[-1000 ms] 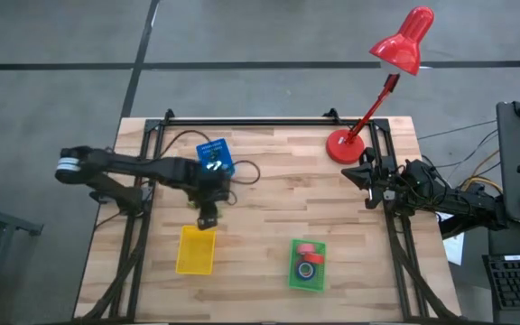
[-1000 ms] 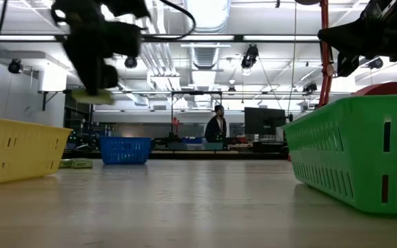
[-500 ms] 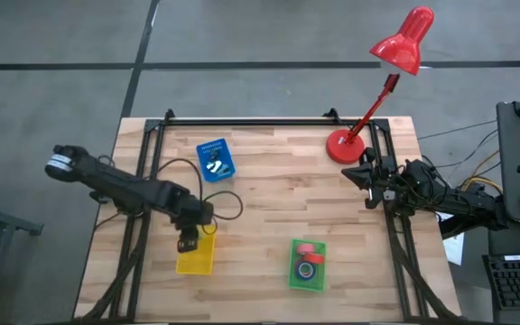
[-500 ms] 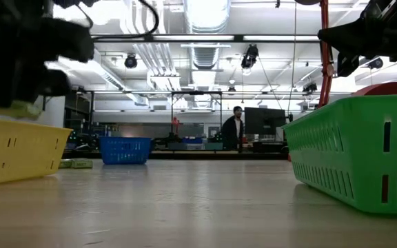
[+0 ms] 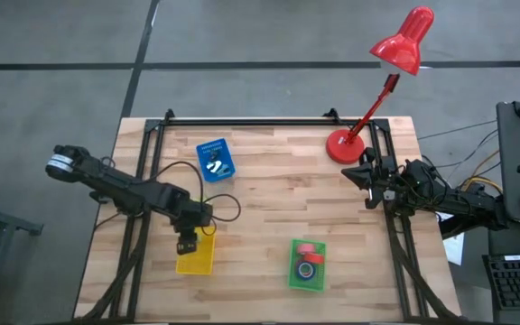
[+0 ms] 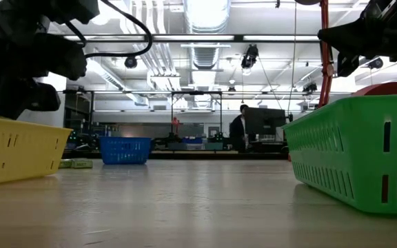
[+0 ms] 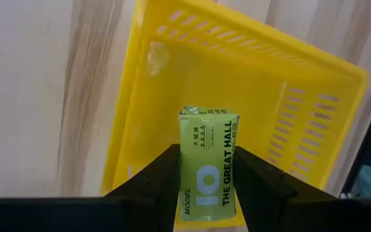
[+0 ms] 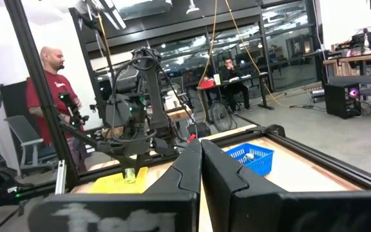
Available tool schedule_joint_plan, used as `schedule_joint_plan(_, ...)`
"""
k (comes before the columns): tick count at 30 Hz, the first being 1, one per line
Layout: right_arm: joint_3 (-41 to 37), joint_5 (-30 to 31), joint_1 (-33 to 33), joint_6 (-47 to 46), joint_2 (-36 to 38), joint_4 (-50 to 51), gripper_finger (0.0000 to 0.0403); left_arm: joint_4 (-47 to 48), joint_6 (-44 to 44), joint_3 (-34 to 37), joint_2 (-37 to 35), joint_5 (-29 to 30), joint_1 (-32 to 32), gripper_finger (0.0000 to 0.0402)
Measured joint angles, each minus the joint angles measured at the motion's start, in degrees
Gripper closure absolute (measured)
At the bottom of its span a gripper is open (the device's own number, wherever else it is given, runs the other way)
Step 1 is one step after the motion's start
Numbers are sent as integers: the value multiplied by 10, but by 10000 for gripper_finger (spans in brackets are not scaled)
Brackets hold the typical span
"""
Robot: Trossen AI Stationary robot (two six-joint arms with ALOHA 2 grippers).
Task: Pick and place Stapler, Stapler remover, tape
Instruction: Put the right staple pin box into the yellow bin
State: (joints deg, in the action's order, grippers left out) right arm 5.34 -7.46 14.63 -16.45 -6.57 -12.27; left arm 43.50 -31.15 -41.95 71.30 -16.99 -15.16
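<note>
From above, the left tool (image 5: 188, 243) hangs over the twelve-o'clock end of the yellow tray (image 5: 196, 257), which sits at about seven o'clock on the counter (image 5: 269, 208). A blue tray (image 5: 215, 159) lies toward eleven o'clock and a green tray (image 5: 307, 266) near five o'clock, holding a red tape (image 5: 306, 250) and a blue tape (image 5: 306, 269) just beside each other. The lamp (image 5: 375, 86) stands on its red base at one o'clock, and the right tool (image 5: 366, 174) waits at the counter's three-o'clock edge, apart from every tray. At counter height, the left tool (image 6: 19, 89) shows as a dark mass above the yellow tray (image 6: 19, 148), the blue tray (image 6: 125, 149) far behind, the green tray (image 6: 353, 151) close at three o'clock, and a person (image 6: 239, 131) in the room beyond. Through the left wrist, the left tool's fingers (image 7: 156, 180) pinch a green box of staples (image 7: 208, 164) from both sides, held over the open yellow tray (image 7: 314, 84). Through the right wrist, the right tool (image 8: 200, 164) has its fingers pressed together; beyond it are the left arm (image 8: 134, 109), the yellow tray (image 8: 118, 182), the blue tray (image 8: 250, 156) and a person in red (image 8: 47, 96).
</note>
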Motion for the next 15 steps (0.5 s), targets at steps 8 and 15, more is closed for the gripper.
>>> schedule_joint_plan(8, 0, 0, 0, 0, 0, 0, 394, -14, -4, -4, -1, 4, 0, 262)
schedule_joint_plan(15, 0, 0, 0, 0, 0, 0, 394, -15, -11, -4, -2, 12, 0, 205)
